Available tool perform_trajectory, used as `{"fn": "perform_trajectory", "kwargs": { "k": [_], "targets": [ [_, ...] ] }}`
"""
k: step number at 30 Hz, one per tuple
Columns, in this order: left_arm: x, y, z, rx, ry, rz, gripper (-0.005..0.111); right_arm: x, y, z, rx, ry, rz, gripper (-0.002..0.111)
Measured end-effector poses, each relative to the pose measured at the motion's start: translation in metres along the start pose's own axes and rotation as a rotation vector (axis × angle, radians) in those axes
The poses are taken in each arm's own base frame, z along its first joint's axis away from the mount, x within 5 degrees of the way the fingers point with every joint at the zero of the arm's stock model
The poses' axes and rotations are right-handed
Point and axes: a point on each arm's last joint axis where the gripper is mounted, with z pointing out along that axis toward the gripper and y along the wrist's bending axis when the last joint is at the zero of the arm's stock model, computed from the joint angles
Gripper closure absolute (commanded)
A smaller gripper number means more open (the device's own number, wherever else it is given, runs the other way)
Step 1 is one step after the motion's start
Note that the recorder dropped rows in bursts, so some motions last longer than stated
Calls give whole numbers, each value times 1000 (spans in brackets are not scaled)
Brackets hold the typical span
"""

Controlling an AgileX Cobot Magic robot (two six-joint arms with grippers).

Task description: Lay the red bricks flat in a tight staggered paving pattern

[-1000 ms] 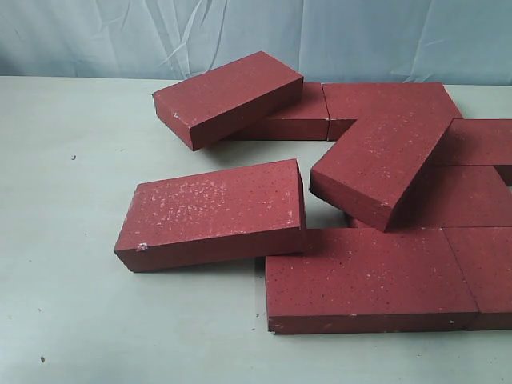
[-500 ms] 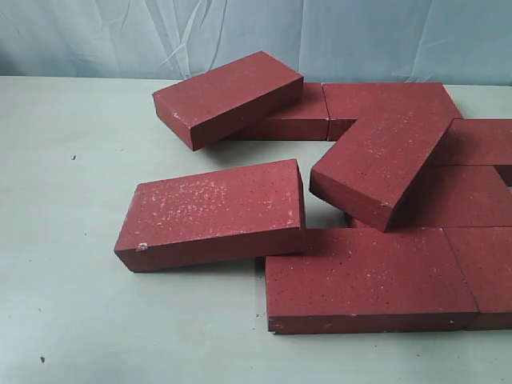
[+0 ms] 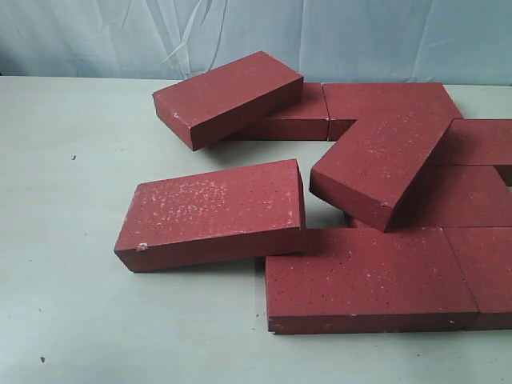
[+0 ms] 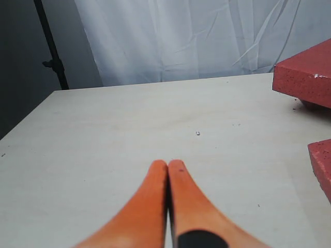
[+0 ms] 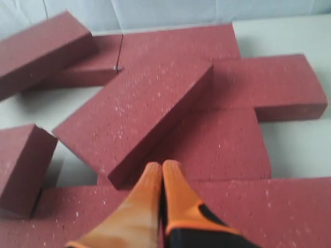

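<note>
Several dark red bricks lie on the pale table (image 3: pixel 72 192). Some lie flat at the right, such as the front one (image 3: pixel 368 276). Three sit tilted on others: one at the back (image 3: pixel 228 96), one at the left front (image 3: pixel 212 212), one in the middle (image 3: pixel 384 156) (image 5: pixel 134 116). Neither gripper shows in the exterior view. My left gripper (image 4: pixel 168 164) is shut and empty above bare table, with brick corners (image 4: pixel 307 72) to one side. My right gripper (image 5: pixel 162 166) is shut and empty, hovering over the flat bricks just before the tilted middle brick's low corner.
A wrinkled pale curtain (image 3: pixel 256 36) hangs behind the table. A dark stand pole (image 4: pixel 49 44) rises beyond the table's far edge in the left wrist view. Bare table (image 4: pixel 129 119) stretches to the left of the bricks.
</note>
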Motion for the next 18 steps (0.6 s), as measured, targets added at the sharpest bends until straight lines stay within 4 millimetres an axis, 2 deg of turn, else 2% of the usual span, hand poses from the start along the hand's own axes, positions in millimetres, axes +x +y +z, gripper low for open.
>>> {"fn": "perform_trajectory", "kwargs": {
  "k": [6, 14, 18],
  "targets": [
    [0, 0, 0, 0, 0, 0, 107, 10, -2, 24, -6, 163, 15, 109],
    [0, 0, 0, 0, 0, 0, 107, 15, 8, 71, -174, 360, 22, 109],
    [0, 0, 0, 0, 0, 0, 107, 17, 11, 86, -240, 400, 29, 109]
  ]
}}
